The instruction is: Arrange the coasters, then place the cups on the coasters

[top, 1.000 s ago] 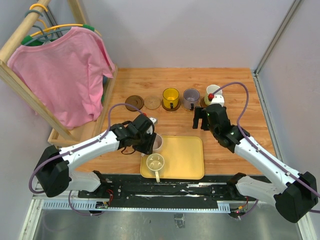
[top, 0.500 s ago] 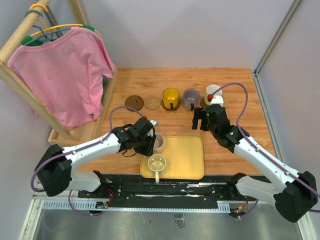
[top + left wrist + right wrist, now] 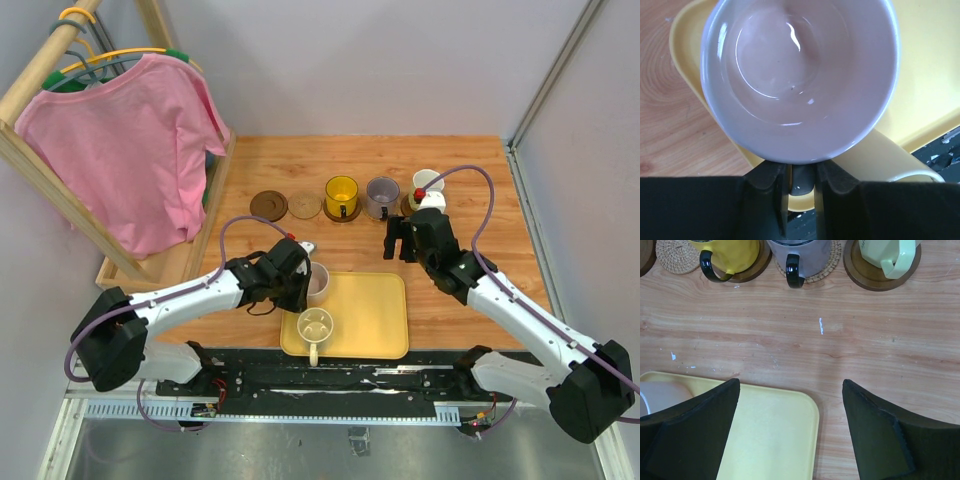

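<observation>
Left gripper [image 3: 800, 176] straddles handle of pink mug [image 3: 800, 75], grip unclear; right gripper [image 3: 790, 386] gapes wide.

Wood table [image 3: 300, 160]: yellow tray [image 3: 372, 312], coaster row [image 3: 268, 205], poss. rack base [image 3: 150, 268].

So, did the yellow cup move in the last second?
No. The yellow cup stands on the same dark coaster, beside the grey cup.

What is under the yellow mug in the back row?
A dark brown coaster; only its rim shows around the yellow mug. Its middle is covered.
</observation>
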Available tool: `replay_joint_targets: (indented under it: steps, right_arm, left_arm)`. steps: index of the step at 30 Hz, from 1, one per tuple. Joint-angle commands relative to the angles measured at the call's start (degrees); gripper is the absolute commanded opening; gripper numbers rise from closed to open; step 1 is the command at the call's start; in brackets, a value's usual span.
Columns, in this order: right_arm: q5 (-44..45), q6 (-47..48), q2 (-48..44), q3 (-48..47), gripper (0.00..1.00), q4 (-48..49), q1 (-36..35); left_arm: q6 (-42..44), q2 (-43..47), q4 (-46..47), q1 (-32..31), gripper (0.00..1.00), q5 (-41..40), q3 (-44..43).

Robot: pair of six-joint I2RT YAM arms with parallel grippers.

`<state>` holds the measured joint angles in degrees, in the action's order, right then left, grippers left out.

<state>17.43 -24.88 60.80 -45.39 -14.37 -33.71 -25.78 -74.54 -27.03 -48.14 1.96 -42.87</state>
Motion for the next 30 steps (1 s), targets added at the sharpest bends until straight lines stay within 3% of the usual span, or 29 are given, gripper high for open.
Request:
replay_joint_targets:
  steps: [1, 6, 20, 30]
  right_arm:
    - [-0.47, -0.73, 0.29, 0.64, 0.84, 0.93, 0.94]
    - [-0.64, -0.91, 0.05, 0.76, 0.84, 1.04, 0.94]
    - [-0.43, -1.10, -0.58, 1.53, 0.80, 1.55, 0.93]
    - [0.25, -1.10, -1.58, 2.15, 0.78, 1.54, 0.94]
  left_arm:
    - [-0.63, -0.43, 2.47, -0.53, 0.16, -1.59, 1.15]
    - [-0.55, -0.34, 2.68, -0.64, 0.01, -1.84, 1.42]
    - [0.60, 6.15, 7.00, -1.78, 0.01, -9.32, 1.00]
    - [4.83, 5.33, 10.40, -1.78, 0.01, -16.74, -3.02]
